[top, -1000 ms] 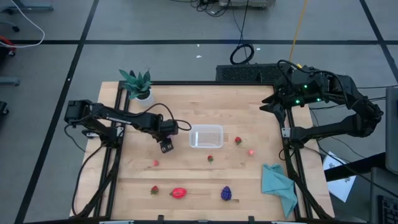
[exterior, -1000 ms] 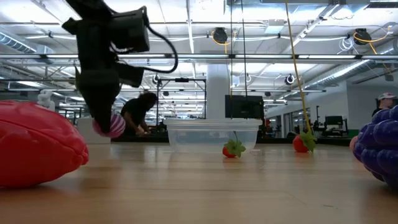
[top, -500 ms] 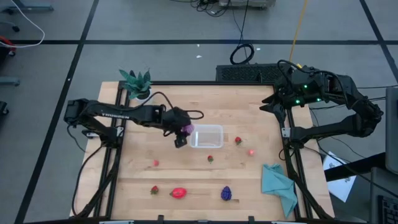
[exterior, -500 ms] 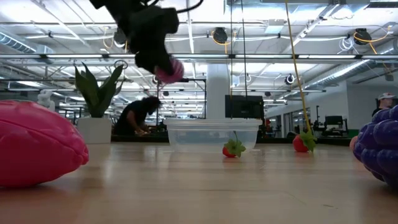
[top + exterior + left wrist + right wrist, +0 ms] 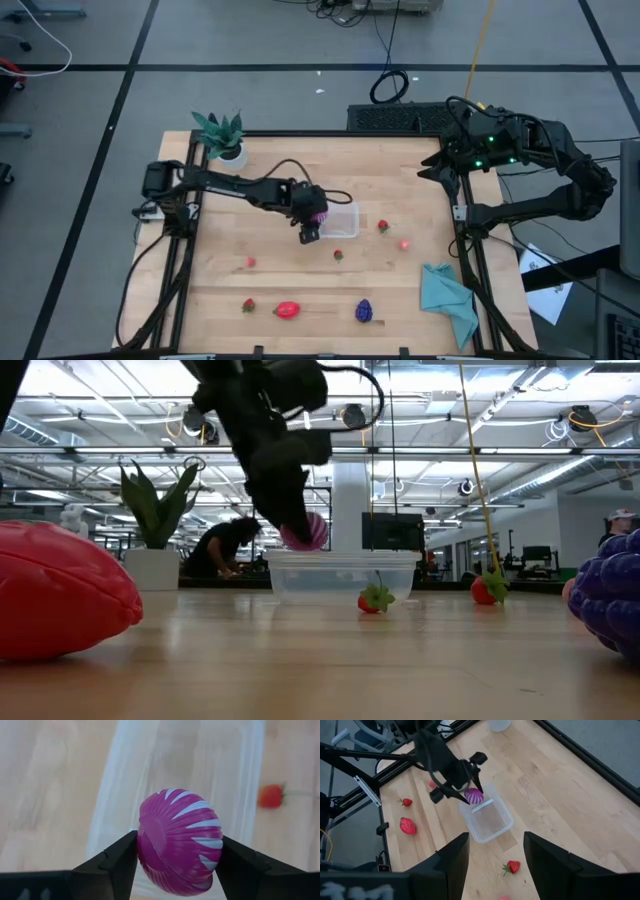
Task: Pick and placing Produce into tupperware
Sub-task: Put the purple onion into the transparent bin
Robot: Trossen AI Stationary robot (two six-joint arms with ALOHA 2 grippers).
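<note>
My left gripper [image 5: 313, 214] is shut on the magenta ball with white stripes [image 5: 180, 842] and hangs over the left end of the clear tupperware [image 5: 338, 221]. In the low view the ball [image 5: 305, 532] hangs just above the container's rim [image 5: 340, 557]. Small strawberries [image 5: 383, 226] [image 5: 338, 254] [image 5: 250, 262] lie on the table around it. A bigger red piece [image 5: 287, 310] and a purple cluster [image 5: 364, 311] lie near the near edge. My right gripper [image 5: 495, 865] is open and waits at the far right corner, high above the table. My left gripper pinches the magenta ball between its two fingers [image 5: 120, 857], one on each opposite side of it [image 5: 145, 840]. The fingers come from above, slanting down toward the table's right. The ball is lifted clear and hangs over the tupperware's left end.
A green potted plant [image 5: 220, 135] stands at the far left corner. A teal cloth [image 5: 447, 295] lies at the near right corner. Another strawberry [image 5: 383, 225] lies right of the container, and one [image 5: 248, 305] lies beside the bigger red piece. Black frame rails run along both table sides.
My left gripper, shut on the magenta ball, rose from low over the table left of the tupperware. It then travelled toward the table's right and came down to just above the container's left end. The ball went with it.
</note>
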